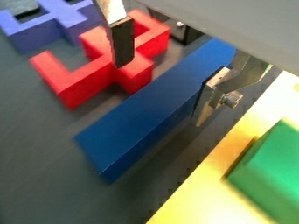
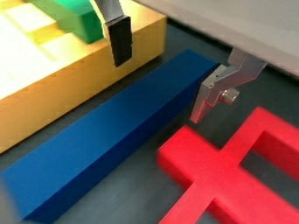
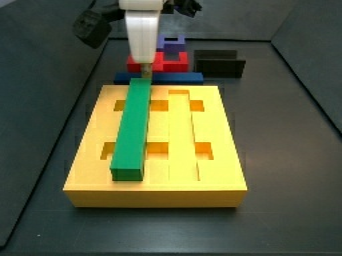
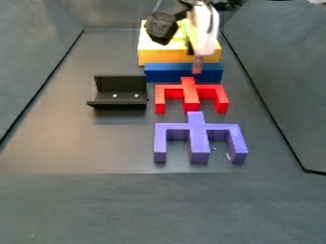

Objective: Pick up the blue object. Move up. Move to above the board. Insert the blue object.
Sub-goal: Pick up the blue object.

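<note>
My gripper [image 2: 162, 77] straddles the blue object [image 2: 111, 131], fingers [image 2: 118, 39] apart, nothing clamped yet. Blue object lies flat on floor, just beside the board [image 2: 70, 74], betw. board and red piece [image 2: 239, 171].

Risks, judged:
- Far pad lands on board edge: gap is tight, so a jam.
- Off-centre grip near bar end: bar tilts on lift.

Count: 1 blue object, 1 board, 1 green bar [image 3: 132, 130] in board groove, 1 red piece, 1 purple piece [image 4: 197, 138], 1 fixture [image 4: 117, 93].
</note>
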{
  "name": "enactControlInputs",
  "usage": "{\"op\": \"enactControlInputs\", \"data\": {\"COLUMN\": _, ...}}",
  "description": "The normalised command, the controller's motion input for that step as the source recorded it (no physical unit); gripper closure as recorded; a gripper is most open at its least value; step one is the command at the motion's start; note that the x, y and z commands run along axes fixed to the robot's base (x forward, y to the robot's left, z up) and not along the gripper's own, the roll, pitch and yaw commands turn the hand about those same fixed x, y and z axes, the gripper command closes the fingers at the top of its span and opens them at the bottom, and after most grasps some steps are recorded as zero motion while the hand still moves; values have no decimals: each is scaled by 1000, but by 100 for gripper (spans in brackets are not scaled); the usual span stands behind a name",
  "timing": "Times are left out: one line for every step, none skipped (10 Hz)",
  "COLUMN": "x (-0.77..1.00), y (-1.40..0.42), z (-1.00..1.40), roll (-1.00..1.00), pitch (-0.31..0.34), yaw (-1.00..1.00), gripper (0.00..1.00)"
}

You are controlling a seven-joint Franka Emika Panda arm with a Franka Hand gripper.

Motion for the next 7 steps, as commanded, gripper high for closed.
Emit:
{"op": "enactControlInputs", "data": {"x": -509, "y": 0, "z": -31, "roll": 0, "pitch": -36, "yaw": -114, "gripper": 0}}
{"op": "enactControlInputs", "data": {"x": -349, "y": 0, "z": -100, "roll": 0, "pitch": -24, "yaw": -163, "gripper": 0}}
{"op": "enactControlInputs", "data": {"x": -183, "y": -51, "z": -206, "roll": 0, "pitch": -27, "yaw": -191, "gripper": 0}}
{"op": "enactControlInputs", "data": {"x": 120, "y": -60, "z": -320, "roll": 0, "pitch": 0, "yaw": -146, "gripper": 0}}
{"op": "enactControlInputs", "data": {"x": 154, "y": 0, "z": -343, "roll": 0, "pitch": 0, "yaw": -120, "gripper": 0}}
{"op": "enactControlInputs", "data": {"x": 0, "y": 0, "z": -254, "roll": 0, "pitch": 0, "yaw": -51, "gripper": 0}}
{"op": "enactControlInputs", "data": {"x": 0, "y": 0, "z": -291, "roll": 0, "pitch": 0, "yaw": -34, "gripper": 0}}
